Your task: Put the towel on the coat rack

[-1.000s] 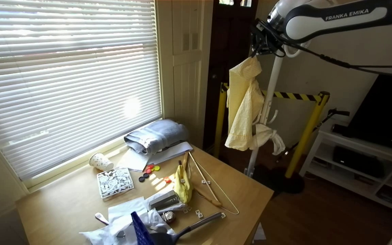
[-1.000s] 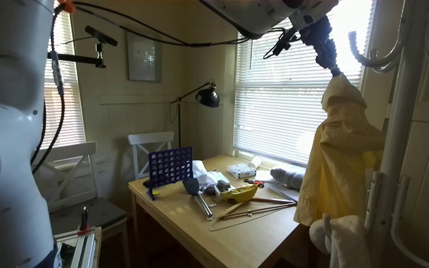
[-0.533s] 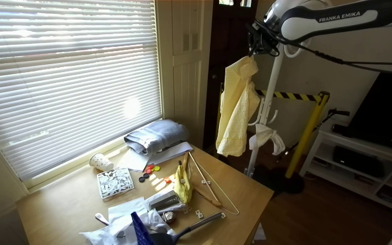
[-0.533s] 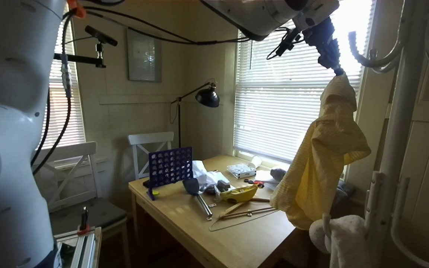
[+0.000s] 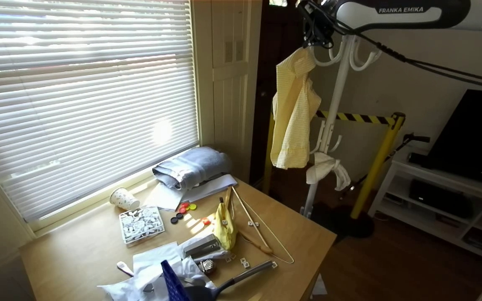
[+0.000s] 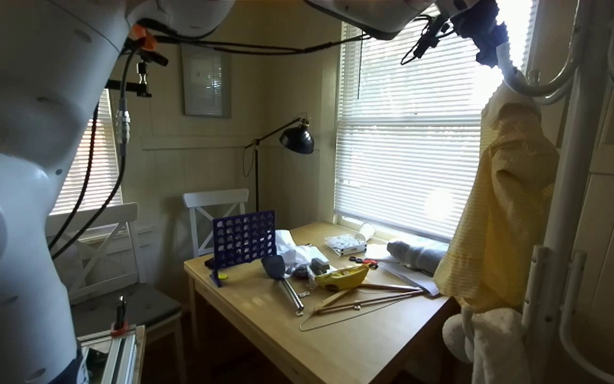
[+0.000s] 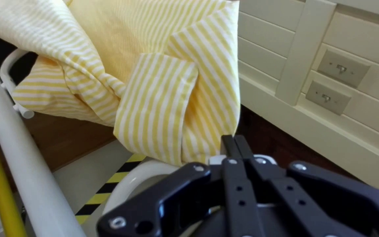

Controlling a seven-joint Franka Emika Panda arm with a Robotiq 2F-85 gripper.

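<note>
A yellow-and-white striped towel (image 5: pixel 293 113) hangs from my shut gripper (image 5: pixel 306 45). It also shows in an exterior view (image 6: pixel 509 213) and in the wrist view (image 7: pixel 156 105). In the wrist view the fingertips (image 7: pixel 234 137) are together at the towel's edge. The white coat rack (image 5: pixel 339 90) stands beside the towel; its pole also shows in an exterior view (image 6: pixel 579 133). The upper hook (image 6: pixel 533 88) overlaps the gripper and the towel's top there, hiding the fingertips. In the wrist view a white curved hook (image 7: pixel 133 177) lies behind the towel.
A white cloth (image 5: pixel 322 169) hangs on a lower hook. A yellow post (image 5: pixel 377 167) with striped tape stands behind the rack. A cluttered table (image 5: pixel 308 234) stands by the window with a rolled grey towel (image 5: pixel 195 165). A white panelled wall (image 7: pixel 268 56) is near the gripper.
The gripper and the hanging towel have risen. In an exterior view they have moved right, and the towel's top is now behind the upper hook. The towel has swung while hanging.
</note>
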